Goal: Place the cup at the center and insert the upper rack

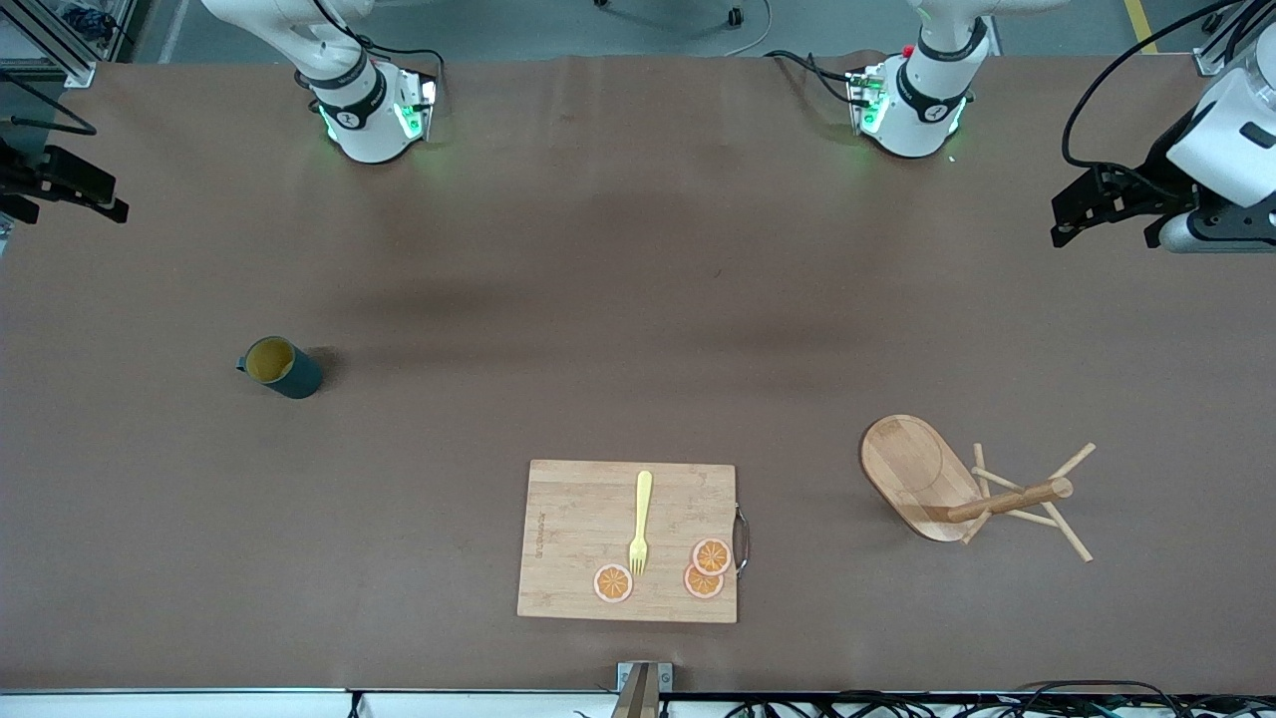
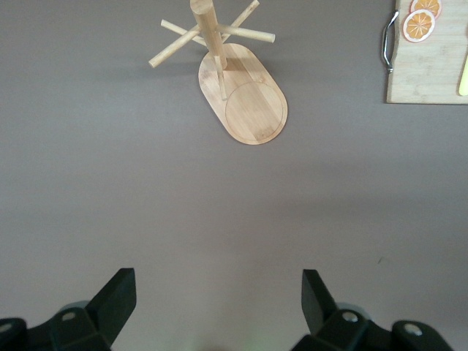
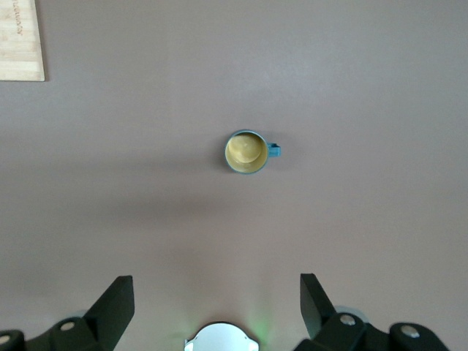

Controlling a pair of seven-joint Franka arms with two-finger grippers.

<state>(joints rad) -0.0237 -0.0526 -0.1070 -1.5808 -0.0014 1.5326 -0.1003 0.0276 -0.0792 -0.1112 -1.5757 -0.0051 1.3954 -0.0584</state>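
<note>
You have the cup (image 1: pixel 280 367), dark teal with a mustard-yellow inside, standing upright toward the right arm's end of the table. The upper rack (image 1: pixel 952 488), a light wooden mug tree, stands toward the left arm's end.

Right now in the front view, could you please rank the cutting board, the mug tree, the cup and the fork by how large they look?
1. Cutting board
2. Mug tree
3. Fork and cup: the fork is longer but thin, the cup shorter but bulkier, so I would not rank them.
</note>
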